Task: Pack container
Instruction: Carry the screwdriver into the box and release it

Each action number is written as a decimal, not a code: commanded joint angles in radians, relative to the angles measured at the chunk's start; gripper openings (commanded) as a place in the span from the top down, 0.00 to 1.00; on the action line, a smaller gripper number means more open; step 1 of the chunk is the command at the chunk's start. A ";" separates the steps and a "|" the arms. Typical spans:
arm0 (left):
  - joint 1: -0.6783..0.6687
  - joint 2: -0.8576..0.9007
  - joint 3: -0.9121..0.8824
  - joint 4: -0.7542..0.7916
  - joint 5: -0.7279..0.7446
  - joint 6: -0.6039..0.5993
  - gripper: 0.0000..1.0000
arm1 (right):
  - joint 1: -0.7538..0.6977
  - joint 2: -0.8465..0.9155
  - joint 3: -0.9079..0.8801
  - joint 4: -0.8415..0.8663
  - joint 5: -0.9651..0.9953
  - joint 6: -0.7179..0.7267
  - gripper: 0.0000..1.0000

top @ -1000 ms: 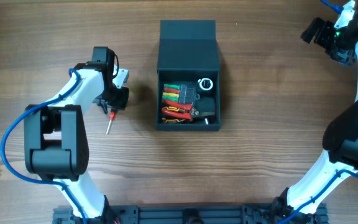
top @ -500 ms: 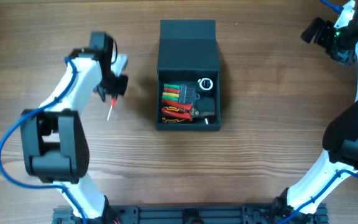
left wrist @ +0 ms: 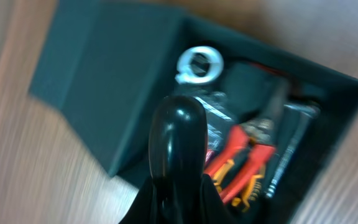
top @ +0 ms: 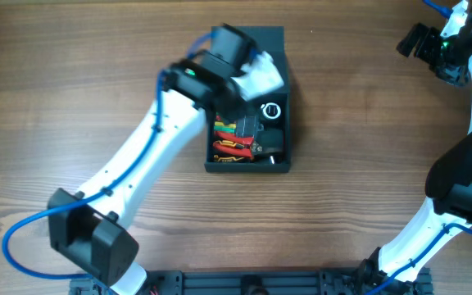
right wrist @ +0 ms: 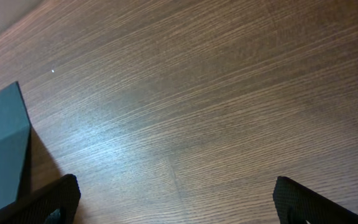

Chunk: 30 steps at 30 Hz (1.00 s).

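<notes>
The container (top: 248, 166) is a dark teal-grey square box at the table's middle, its hinged lid (top: 248, 41) open toward the far side. It also shows in the left wrist view (left wrist: 104, 81) and at the left edge of the right wrist view (right wrist: 2, 149). Inside lie red and yellow pliers (left wrist: 247, 155), a white ring (top: 270, 111) and green and red tools (top: 226, 123). My left gripper (top: 240, 82) hovers over the box's back left part, shut on a screwdriver with a glossy black handle (left wrist: 178, 137). My right gripper (right wrist: 176, 199) is open and empty at the far right (top: 420, 41).
The wooden table (top: 359, 164) surrounds the box. A metal rail (top: 244, 283) runs along the near edge. The right arm's base link (top: 465, 180) stands at the right side.
My left gripper has lifted the screwdriver off the table at the left and swung right with it, from beside the box to over its open inside. The right arm has not moved.
</notes>
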 commanded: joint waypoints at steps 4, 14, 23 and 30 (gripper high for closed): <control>-0.041 0.147 0.003 -0.020 0.035 0.166 0.76 | 0.002 -0.008 0.012 0.000 -0.005 0.019 0.00; -0.044 0.275 0.004 -0.007 0.108 0.235 0.69 | 0.002 -0.008 0.012 0.000 -0.006 0.019 0.00; 0.016 0.087 0.043 0.051 -0.154 -0.292 0.71 | 0.002 -0.008 0.012 0.000 -0.006 0.019 0.00; 0.272 -0.015 0.043 0.069 0.033 -0.507 0.32 | 0.002 -0.007 0.012 0.099 -0.006 0.020 0.00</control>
